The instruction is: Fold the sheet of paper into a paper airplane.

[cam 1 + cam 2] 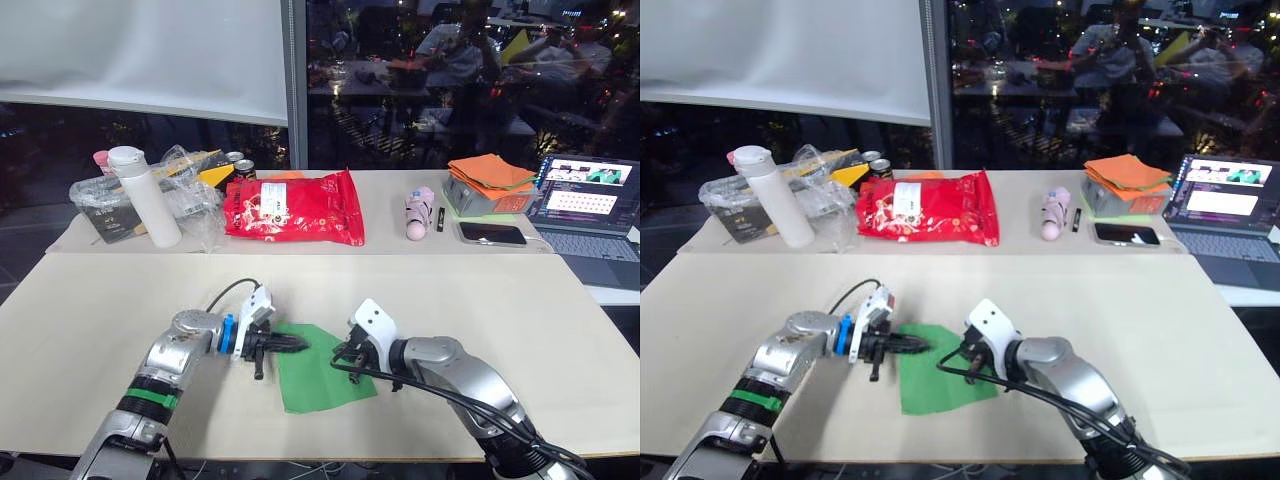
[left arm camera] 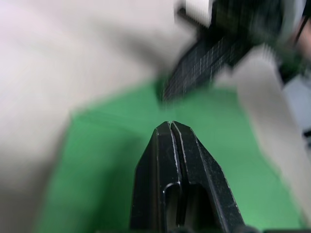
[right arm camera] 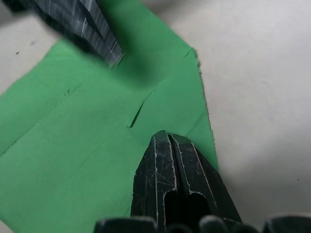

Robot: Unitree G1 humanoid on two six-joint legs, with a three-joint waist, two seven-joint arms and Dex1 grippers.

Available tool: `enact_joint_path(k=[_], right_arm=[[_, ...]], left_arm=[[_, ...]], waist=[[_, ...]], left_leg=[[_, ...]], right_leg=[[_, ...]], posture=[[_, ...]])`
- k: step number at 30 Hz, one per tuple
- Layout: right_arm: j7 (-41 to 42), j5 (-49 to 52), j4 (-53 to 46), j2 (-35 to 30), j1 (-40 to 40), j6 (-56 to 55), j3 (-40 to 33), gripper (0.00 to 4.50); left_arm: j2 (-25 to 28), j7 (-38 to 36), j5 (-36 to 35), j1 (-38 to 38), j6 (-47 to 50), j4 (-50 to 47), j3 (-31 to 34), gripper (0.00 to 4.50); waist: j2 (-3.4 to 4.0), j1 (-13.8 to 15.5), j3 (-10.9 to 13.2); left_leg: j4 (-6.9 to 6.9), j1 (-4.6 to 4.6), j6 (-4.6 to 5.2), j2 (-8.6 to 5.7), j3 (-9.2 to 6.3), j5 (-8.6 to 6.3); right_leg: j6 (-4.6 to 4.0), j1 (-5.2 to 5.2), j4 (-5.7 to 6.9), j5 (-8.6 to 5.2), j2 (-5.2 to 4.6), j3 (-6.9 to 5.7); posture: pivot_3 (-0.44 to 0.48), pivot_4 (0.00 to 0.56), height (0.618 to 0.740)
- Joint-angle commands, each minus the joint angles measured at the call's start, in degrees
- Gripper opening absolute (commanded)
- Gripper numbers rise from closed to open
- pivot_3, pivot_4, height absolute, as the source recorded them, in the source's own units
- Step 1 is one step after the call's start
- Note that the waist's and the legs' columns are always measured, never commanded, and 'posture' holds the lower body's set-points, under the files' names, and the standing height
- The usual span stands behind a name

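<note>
We see the sheet of paper (image 1: 320,370) lying flat on the near part of the bench (image 1: 520,300), between the two arms. The left gripper (image 1: 290,344) reaches over its upper left edge with jaws together, empty. The right gripper (image 1: 346,358) sits over the paper's right edge, jaws likewise pressed together with nothing between them. We judge that both closed tips serve as pressing tools here, one pinning the sheet while the other works a crease. The right wrist view shows faint fold lines and a small raised wrinkle in the paper, so it is only partly folded.

The left wrist view is smeared, and we cannot tell whether either tip actually touches the paper. The paper's layering is hard to read.
</note>
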Motion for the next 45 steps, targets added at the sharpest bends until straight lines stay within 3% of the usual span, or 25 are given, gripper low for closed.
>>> enact_joint_path(k=[1,10,18,33,45], right_arm=[[-1.8,0.1,-0.5,0.6,0.5,2.0,0.0,0.04],[-4.5,0.1,-1.2,2.0,0.8,3.2,-0.3,0.04],[-5.6,0.3,-2.2,2.3,-1.3,2.9,-1.5,0.04],[-7.3,-1.3,4.1,3.4,-2.8,-1.9,-0.8,0.04],[-6.5,0.7,-6.0,-3.0,4.6,0.8,-6.0,0.04]], left_arm=[[-1.3,2.0,-0.2,-2.3,1.2,-0.1,0.1,0.0],[-6.6,10.2,7.8,-5.9,-4.8,8.5,-4.0,0.0],[-7.4,12.6,13.4,-5.4,-10.6,13.6,-6.8,0.0],[-7.9,12.9,12.7,-3.7,-9.0,11.6,-5.5,0.0],[-9.2,12.3,12.9,-5.5,-9.6,14.4,-5.6,0.0]], waist=[[0.0,-0.1,0.0],[-0.01,-0.1,0.0],[-0.02,0.0,0.0],[0.0,0.0,-0.1],[-0.02,0.2,-0.1]], left_leg=[[0.0,0.01,0.0,0.0,0.0,0.0],[0.0,0.01,0.0,-0.01,0.0,0.0],[0.0,0.03,0.0,-0.01,0.0,0.0],[0.01,0.05,0.0,-0.02,-0.01,0.01],[0.02,0.05,0.0,-0.04,-0.02,0.0]], right_leg=[[0.0,0.0,0.0,0.0,0.0,0.0],[0.01,0.01,0.02,0.01,0.0,0.0],[0.01,0.04,0.01,0.01,0.0,0.0],[0.03,0.07,0.03,0.02,0.0,0.0],[0.04,0.09,0.0,0.01,0.0,0.0]], posture=[[0.0,0.15,0.725],[0.0,0.15,0.725],[0.0,0.15,0.725],[0.0,0.15,0.725],[0.0,0.15,0.725]])
